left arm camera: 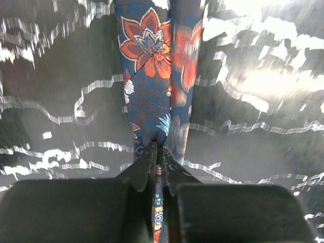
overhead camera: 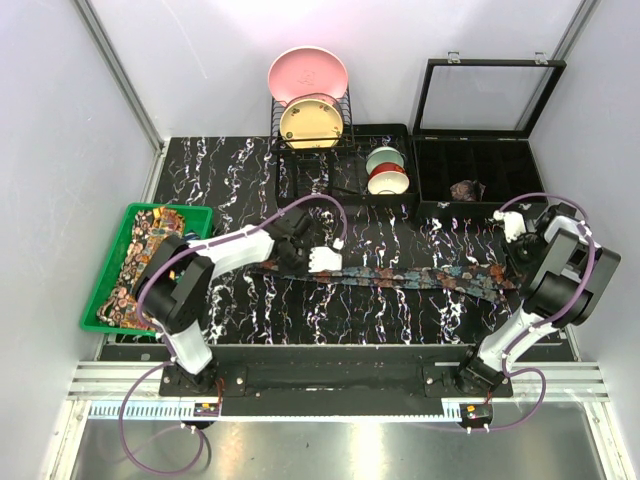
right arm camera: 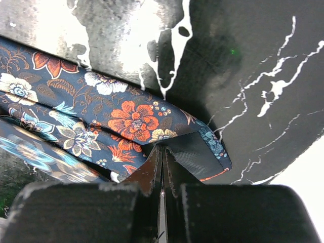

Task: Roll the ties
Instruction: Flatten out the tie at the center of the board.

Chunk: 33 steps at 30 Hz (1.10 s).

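The dark blue floral tie (overhead camera: 420,277) lies stretched across the middle of the frame on the black marbled table (overhead camera: 240,170), its left end pinched in the left gripper (left arm camera: 158,154) and its right end in the right gripper (right arm camera: 162,157), with other ties (overhead camera: 140,260) heaped in the green tray (overhead camera: 97,300) at far left.

Can see the tie (left arm camera: 147,91) pinched inside the left gripper (left arm camera: 158,152) and right gripper (right arm camera: 162,152), but cannot identify the tiny brownish lump (overhead camera: 467,189) beyond the latter.

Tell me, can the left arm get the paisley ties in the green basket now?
Probably not yet: the left gripper is shut on the dark blue tie, though nothing blocks the green basket.
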### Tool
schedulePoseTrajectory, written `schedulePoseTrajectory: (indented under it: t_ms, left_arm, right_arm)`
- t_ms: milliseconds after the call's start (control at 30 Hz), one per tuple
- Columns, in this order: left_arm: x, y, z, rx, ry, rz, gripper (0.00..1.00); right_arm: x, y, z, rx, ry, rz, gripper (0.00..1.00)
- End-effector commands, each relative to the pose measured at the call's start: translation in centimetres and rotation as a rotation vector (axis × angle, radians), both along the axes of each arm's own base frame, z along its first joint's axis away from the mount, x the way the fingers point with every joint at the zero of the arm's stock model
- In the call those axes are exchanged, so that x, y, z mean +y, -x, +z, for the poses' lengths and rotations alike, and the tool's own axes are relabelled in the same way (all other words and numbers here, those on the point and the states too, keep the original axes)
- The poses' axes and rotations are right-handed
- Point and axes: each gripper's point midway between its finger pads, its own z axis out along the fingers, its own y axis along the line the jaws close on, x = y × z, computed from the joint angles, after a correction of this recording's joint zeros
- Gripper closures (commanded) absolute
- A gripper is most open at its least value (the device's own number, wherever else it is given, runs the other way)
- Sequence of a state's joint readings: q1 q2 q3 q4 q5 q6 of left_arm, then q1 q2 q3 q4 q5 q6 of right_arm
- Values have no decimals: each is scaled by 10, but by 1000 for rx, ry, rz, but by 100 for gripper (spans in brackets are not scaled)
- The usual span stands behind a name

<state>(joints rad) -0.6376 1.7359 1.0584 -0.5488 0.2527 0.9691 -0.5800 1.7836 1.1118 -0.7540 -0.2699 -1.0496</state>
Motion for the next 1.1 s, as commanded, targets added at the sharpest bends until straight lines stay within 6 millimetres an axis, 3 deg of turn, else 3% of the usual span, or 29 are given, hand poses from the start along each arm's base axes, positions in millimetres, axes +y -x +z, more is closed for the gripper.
schedulePoseTrajectory:
  t_ms: [0, 300, 333, 367, 400, 467, 533, 567, 600, 667, 767, 800, 900, 1000, 1067]
  left_arm:
    - [26, -4, 10, -34, -28, 19, 99]
    - [58, 5, 0, 0, -68, 76, 100]
    - [57, 4, 2, -2, -63, 83, 95]
    - [54, 5, 5, 4, -37, 94, 73]
    - [50, 4, 10, 1, -10, 95, 65]
    - [35, 1, 29, -22, 76, 94, 47]
    - [24, -6, 47, -34, 133, 118, 36]
    - [20, -7, 53, -28, 156, 123, 32]
    - [14, -13, 65, -42, 178, 125, 31]
    - [8, -14, 77, -39, 215, 135, 25]
    - [1, -14, 90, -44, 258, 133, 19]
    - [0, -14, 95, -52, 268, 136, 10]
    - [1, -14, 103, -60, 295, 165, 3]
    - [5, -12, 113, -81, 344, 195, 1]
    - [10, -10, 114, -87, 363, 224, 1]
  right_arm:
    - [-17, -1, -5, 15, 44, 3, 96]
    - [-19, 2, -4, 17, 48, 16, 95]
    - [-17, 4, -2, 16, 36, 34, 93]
    - [-10, 1, 2, -15, -5, 51, 87]
    - [-9, -2, 11, -49, -2, 55, 85]
    - [3, -9, 32, -120, -46, 103, 70]
    - [12, -14, 52, -166, -82, 143, 48]
    - [22, -19, 67, -218, -112, 171, 15]
    - [27, -20, 79, -242, -129, 207, 1]
    - [42, -25, 100, -311, -163, 268, 0]
    - [75, -22, 112, -317, -140, 439, 0]
    - [84, -19, 107, -309, -133, 497, 0]
    - [116, -12, 101, -307, -108, 655, 0]
    - [142, -3, 87, -289, -104, 771, 0]
    - [149, 0, 79, -277, -91, 812, 0]
